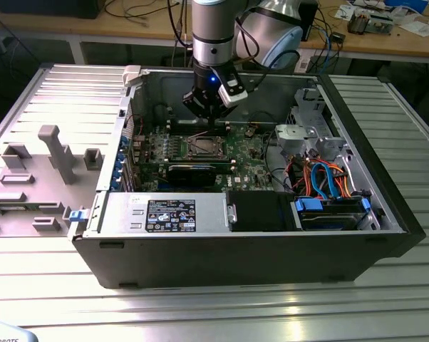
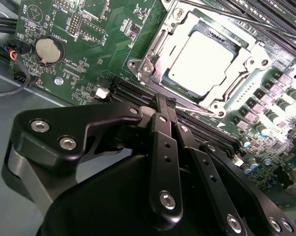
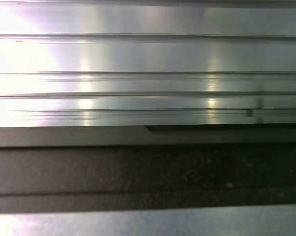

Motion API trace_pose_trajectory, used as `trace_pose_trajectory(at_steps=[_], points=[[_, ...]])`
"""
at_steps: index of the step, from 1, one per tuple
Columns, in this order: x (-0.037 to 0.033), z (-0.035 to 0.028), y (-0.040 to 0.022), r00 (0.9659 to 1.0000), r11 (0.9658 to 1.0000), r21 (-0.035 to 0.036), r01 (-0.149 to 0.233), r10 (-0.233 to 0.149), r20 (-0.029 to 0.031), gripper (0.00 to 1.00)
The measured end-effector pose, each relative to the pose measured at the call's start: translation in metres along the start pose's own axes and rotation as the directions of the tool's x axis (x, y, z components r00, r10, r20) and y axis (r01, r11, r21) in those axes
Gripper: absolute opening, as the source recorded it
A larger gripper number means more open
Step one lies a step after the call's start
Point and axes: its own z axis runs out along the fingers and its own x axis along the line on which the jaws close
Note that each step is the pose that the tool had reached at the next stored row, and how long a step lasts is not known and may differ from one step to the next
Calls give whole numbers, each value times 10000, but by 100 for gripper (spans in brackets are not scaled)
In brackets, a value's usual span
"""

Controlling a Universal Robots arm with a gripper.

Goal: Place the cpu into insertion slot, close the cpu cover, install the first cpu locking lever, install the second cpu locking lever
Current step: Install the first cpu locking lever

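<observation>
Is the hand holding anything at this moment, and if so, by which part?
Nothing is held. The hand has its fingers together, empty, beside the insertion slot, where the cpu already sits under the closed cpu cover.

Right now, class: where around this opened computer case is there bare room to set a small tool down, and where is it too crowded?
Free: the ribbed metal table in front of the case, and beyond its right wall in the exterior view. Crowded: the motherboard under the gripper, the cable bundle, and the grey fixture tray.

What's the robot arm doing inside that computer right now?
Gripper shut, empty, beside the insertion slot. CPU seated, cpu cover down over it. Nothing blocking the socket.
</observation>
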Motion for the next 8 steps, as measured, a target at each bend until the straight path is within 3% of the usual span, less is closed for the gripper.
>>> trace_pose_trajectory(at_steps=[8], points=[[-3, 1, 0, 10000, 10000, 0, 0, 0, 0, 11]])
